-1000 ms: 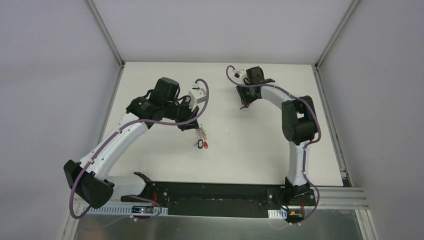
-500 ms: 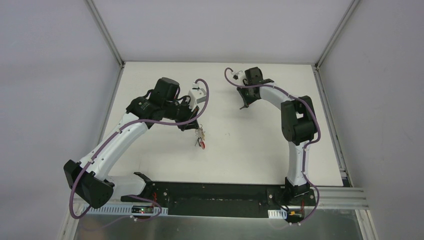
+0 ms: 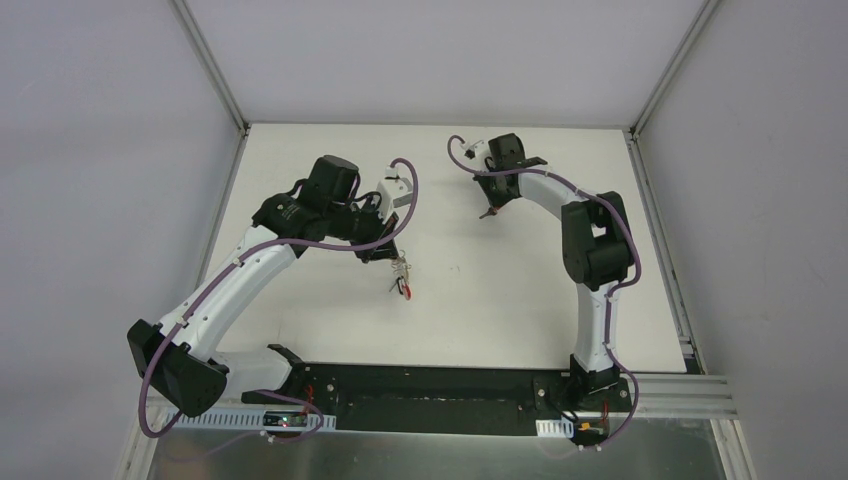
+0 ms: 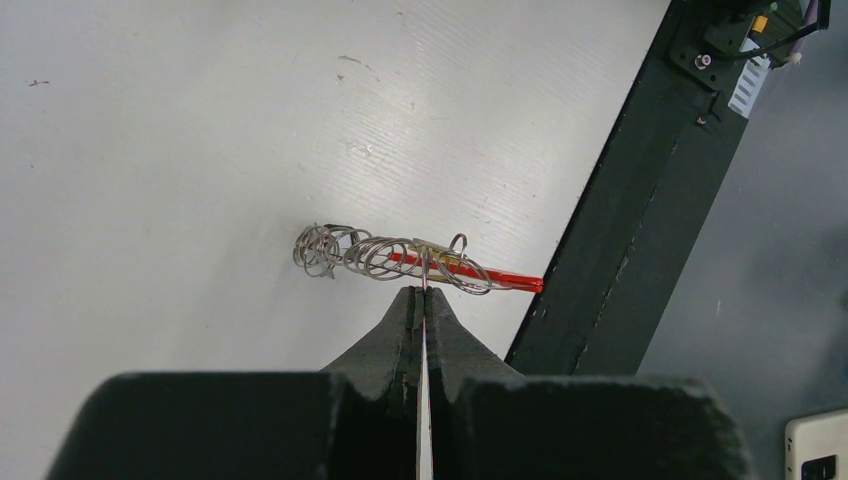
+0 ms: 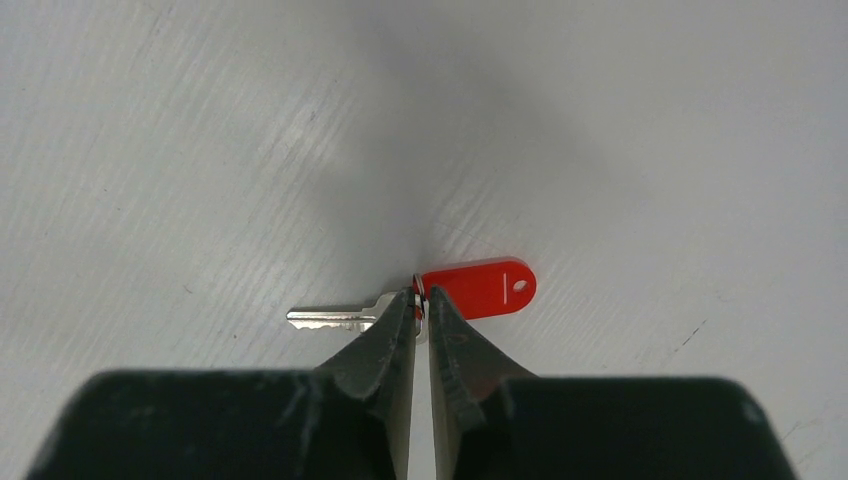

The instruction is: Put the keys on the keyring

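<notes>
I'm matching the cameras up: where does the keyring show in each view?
Top external: keyring centre-left, at the left end effector's tip.
Left wrist: keyring mid-frame, pinched edge-on.
Right wrist: not in it; only the red key.
Shared landmark: the white table.

No readable text, number or brand anywhere in room. Red head of key (image 5: 478,288): short pale dash beside hole, no letters. Small print-like marks on black rail (image 4: 640,190), 1 o'clock in left wrist view: too small to read.
</notes>
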You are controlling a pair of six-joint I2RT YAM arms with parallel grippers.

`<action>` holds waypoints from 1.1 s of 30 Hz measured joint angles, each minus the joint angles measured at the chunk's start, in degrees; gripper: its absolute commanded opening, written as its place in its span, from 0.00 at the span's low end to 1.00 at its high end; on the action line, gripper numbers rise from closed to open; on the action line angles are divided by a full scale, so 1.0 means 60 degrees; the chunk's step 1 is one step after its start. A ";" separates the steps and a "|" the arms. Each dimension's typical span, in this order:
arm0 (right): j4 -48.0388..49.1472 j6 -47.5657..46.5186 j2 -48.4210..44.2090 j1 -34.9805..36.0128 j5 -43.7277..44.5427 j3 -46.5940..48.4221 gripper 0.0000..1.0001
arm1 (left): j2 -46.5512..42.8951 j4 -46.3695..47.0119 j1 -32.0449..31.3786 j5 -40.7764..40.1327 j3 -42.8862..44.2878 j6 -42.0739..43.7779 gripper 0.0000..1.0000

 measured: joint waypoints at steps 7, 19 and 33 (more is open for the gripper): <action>-0.0004 -0.0022 0.0142 0.0000 0.0004 0.0044 0.11 | 0.0022 -0.0131 0.0000 0.0000 0.0000 0.0007 0.00; 0.0000 -0.0055 0.0149 0.0004 0.0007 0.0044 0.07 | 0.0091 -0.0142 0.0000 0.0004 0.0000 0.0007 0.00; 0.0000 -0.0091 0.0149 0.0004 0.0237 0.0044 0.13 | 0.0138 -0.0186 0.0000 0.0026 0.0000 0.0025 0.00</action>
